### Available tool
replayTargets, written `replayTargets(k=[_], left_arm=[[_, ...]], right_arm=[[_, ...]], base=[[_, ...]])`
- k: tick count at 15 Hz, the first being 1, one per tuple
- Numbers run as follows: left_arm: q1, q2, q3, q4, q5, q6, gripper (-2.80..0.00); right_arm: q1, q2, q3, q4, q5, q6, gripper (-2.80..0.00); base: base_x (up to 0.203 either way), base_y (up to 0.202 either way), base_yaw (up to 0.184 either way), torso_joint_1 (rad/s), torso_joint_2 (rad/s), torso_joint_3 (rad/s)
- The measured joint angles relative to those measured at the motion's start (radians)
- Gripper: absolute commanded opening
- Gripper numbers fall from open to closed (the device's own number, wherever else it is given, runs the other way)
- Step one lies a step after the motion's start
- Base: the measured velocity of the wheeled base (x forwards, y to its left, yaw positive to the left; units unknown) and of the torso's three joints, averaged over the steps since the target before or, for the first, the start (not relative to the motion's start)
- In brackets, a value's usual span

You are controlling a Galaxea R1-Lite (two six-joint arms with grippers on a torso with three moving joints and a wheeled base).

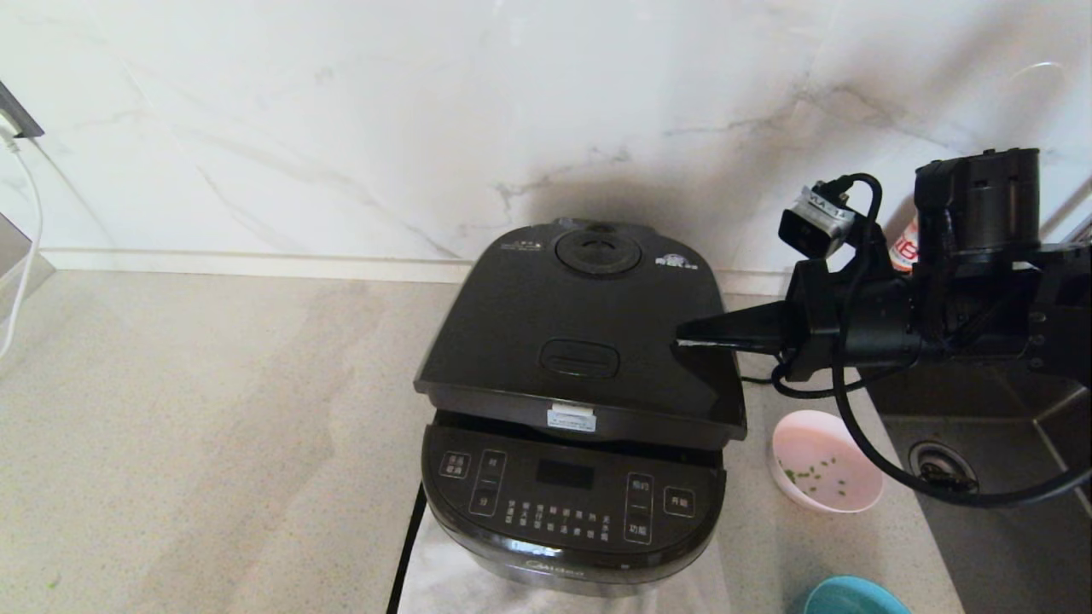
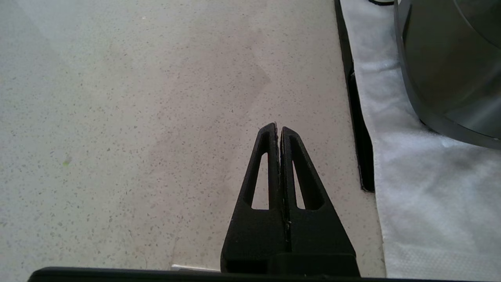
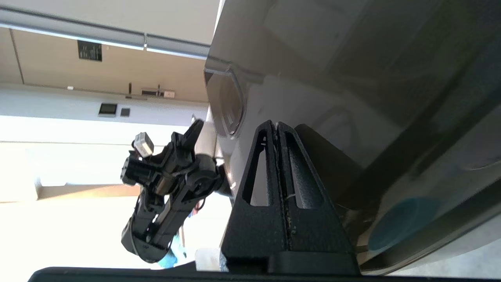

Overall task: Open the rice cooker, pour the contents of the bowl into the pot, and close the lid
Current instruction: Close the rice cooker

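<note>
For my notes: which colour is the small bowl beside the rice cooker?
Pale pink bowl, best in the head view.

We see a speckled beige countertop (image 1: 213,443) meeting a white marble-veined wall (image 1: 341,119) at twelve o'clock. At four o'clock lies a dark sink (image 1: 1007,512); at nine o'clock a white cable (image 1: 30,230) hangs from a wall outlet (image 1: 17,115).

Bare counter (image 1: 196,426) lies open left of the rice cooker (image 1: 572,503); a pink bowl (image 1: 826,461) and sink (image 1: 990,477) crowd its right.
</note>
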Motion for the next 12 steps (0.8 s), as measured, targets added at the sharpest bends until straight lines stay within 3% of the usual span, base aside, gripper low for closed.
replayTargets(k=[5,10,12], left_arm=[[0.0,0.0,0.0,0.006,-0.013,0.077,-2.8],[0.002,0.002,-0.004,0.019,-0.006,0.072,-2.8],[0.003,0.039,-0.092,0.019,0.01,0.062,-2.8]], right_arm=[[0.006,0.006,0.053,-0.002,-0.003,-0.001,-2.8],[0.01,0.016,0.089,-0.003,0.0,-0.003,-2.8],[0.014,0.023,0.09,-0.005,0.002,-0.003,-2.8]], base=[[0.0,0.0,0.0,0.0,0.0,0.0],[0.0,0.0,0.0,0.0,0.0,0.0],[0.0,0.0,0.0,0.0,0.0,0.0]])
